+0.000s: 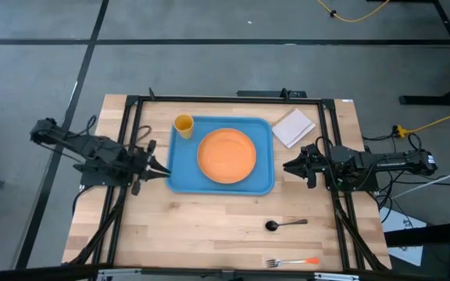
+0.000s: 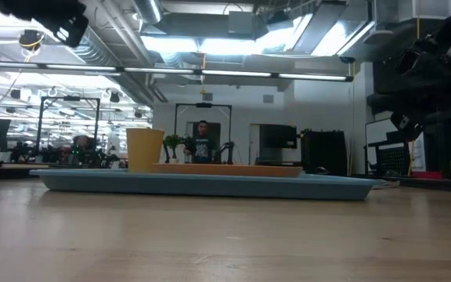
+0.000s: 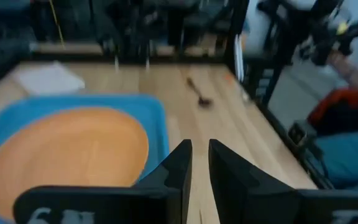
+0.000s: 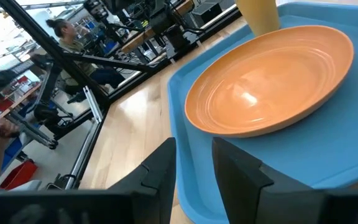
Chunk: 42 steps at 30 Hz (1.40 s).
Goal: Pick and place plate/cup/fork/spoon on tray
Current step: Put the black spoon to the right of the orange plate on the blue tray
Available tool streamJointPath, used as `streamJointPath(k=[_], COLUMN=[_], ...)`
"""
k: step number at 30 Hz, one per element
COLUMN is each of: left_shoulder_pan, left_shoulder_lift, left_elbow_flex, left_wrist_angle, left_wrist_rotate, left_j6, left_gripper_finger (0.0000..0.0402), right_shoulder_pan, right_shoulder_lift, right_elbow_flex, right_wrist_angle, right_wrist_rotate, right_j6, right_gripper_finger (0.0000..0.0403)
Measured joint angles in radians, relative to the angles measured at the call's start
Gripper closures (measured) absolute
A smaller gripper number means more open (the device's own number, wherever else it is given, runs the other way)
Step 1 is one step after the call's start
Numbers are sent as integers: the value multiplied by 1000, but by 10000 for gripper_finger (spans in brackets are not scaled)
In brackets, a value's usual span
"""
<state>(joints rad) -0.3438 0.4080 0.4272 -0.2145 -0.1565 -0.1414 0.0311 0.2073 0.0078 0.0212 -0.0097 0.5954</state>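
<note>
Plate (image 1: 226, 155) and cup (image 1: 183, 125) sit on the tray (image 1: 180, 176) mid-frame; spoon (image 1: 284, 225) and fork (image 1: 292, 262) lie lower right on the bench (image 1: 209, 230). Left end effector (image 1: 161, 169) and right end effector (image 1: 289, 165) flank it, fingers narrowly parted, empty.

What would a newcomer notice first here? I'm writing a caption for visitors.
The big orange plate in the middle of the light-blue tray, with the yellow cup in the tray's far-left corner. Two dark grippers, left and right, flank the tray; the spoon and fork lie on bare wood.
</note>
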Motion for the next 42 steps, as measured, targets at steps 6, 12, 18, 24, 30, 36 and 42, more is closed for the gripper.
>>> streamJointPath(k=[6,12,18,24,30,36,42], left_shoulder_pan=[77,155,228,284,315,317,318], left_shoulder_lift=[-151,-216,-240,-240,-238,-238,-238], left_elbow_flex=[-212,-336,-419,-419,-419,-419,-419], left_wrist_angle=[187,315,385,323,232,231,231], left_wrist_rotate=[19,69,68,73,99,99,96], left_j6=[-7,-13,0,45,16,111,118], left_gripper_finger=[354,354,354,354,354,354,354], right_shoulder_pan=[0,0,0,0,0,0,0], right_shoulder_lift=[0,0,0,0,0,0,0], right_elbow_flex=[0,0,0,0,0,0,0], right_wrist_angle=[0,0,0,0,0,1,62], right_wrist_rotate=[0,0,0,0,0,11,66], right_j6=[1,1,1,6,5,1,32], right_gripper_finger=[293,293,293,293,293,293,293])
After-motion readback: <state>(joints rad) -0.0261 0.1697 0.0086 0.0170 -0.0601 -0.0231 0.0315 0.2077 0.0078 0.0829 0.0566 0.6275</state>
